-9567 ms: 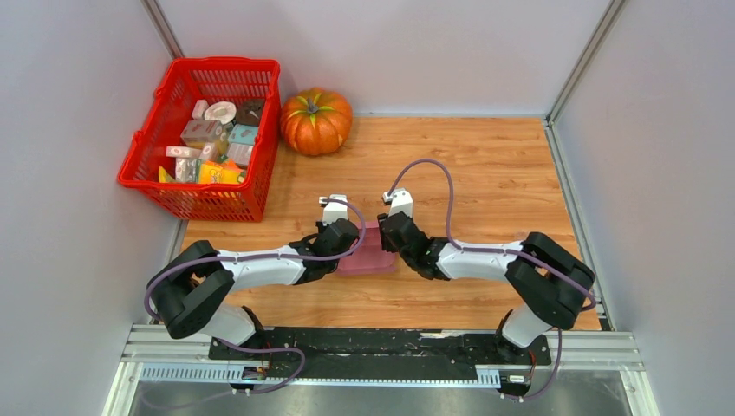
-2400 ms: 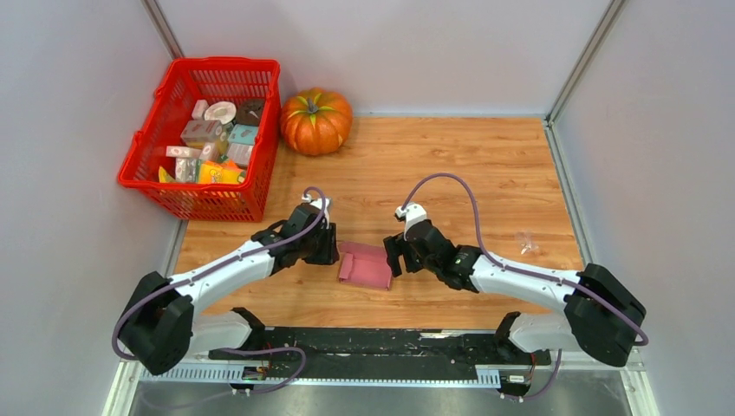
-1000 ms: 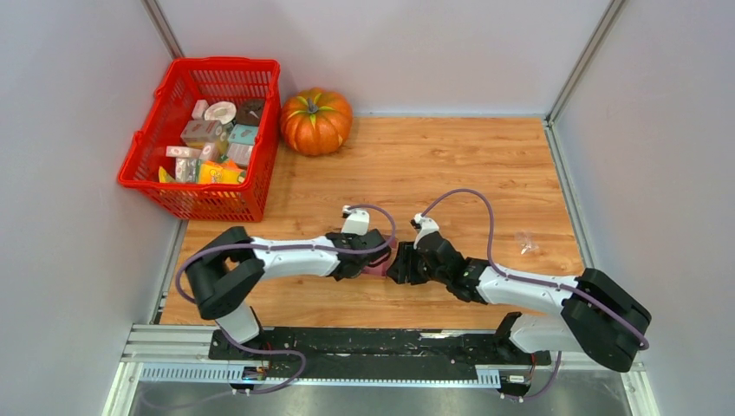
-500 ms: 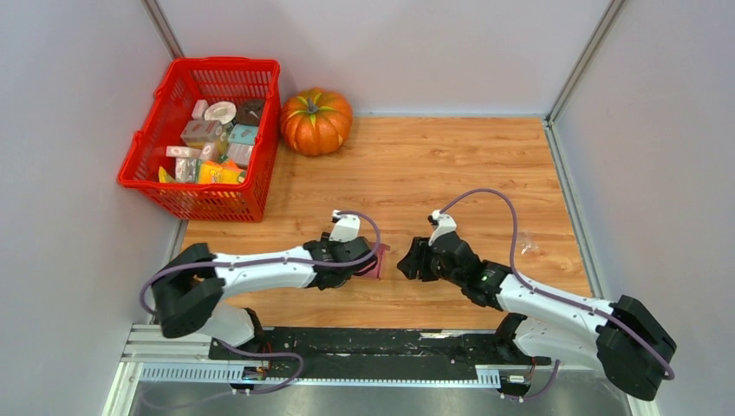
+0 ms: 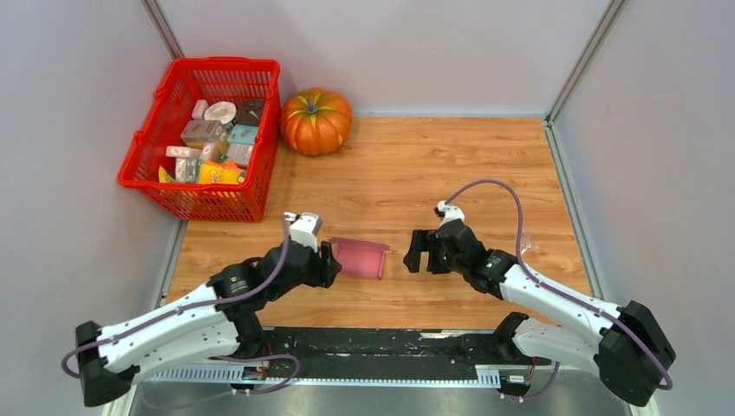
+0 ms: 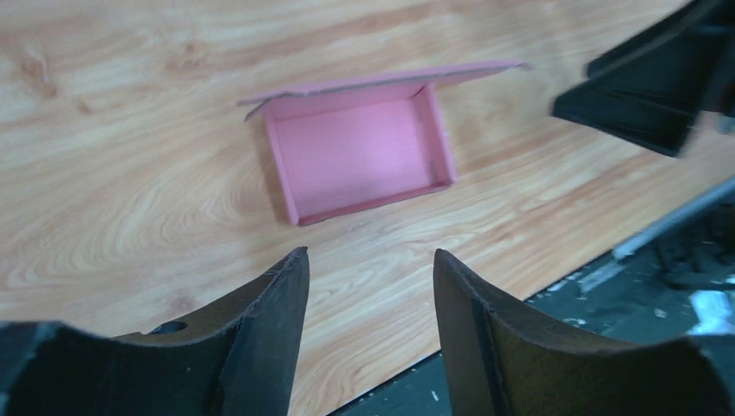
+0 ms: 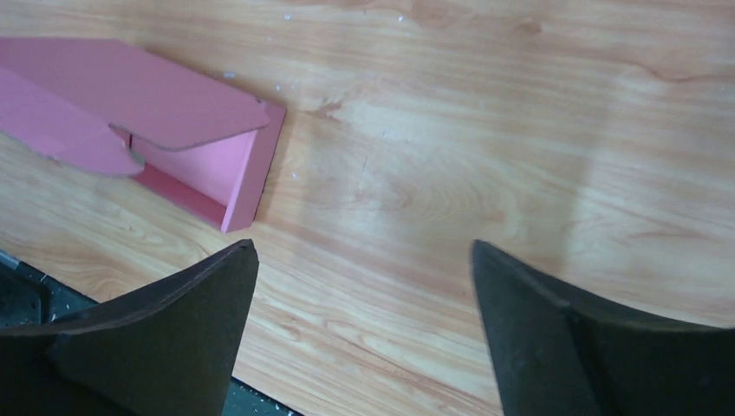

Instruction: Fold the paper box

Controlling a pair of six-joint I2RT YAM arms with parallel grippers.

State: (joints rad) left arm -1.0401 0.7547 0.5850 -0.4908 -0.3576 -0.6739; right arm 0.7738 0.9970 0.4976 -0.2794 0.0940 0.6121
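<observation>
Pink paper box (image 5: 358, 257) is cut off at frame edge in rt wrist view; tiny clear scrap (image 5: 526, 243) at 3 o'clock on table (image 5: 451, 165) can't be ID'd. Wood-grain top, grey walls (image 5: 390, 43); red basket (image 5: 146, 132) at 10 o'clock, pumpkin (image 5: 315, 120) at 11. Box sits as open tray, one long flap raised, betw. left gripper (image 5: 329, 263) at its 9 and right gripper (image 5: 416, 251) at its 3, touching neither; both w/ jaws spread, empty.

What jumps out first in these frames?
A pink box lies mid-table, folded into a tray with its lid flap open, clear of the open left gripper and the open right gripper on either side. At the far left, a bright orange pumpkin sits beside a red basket of small packages.
</observation>
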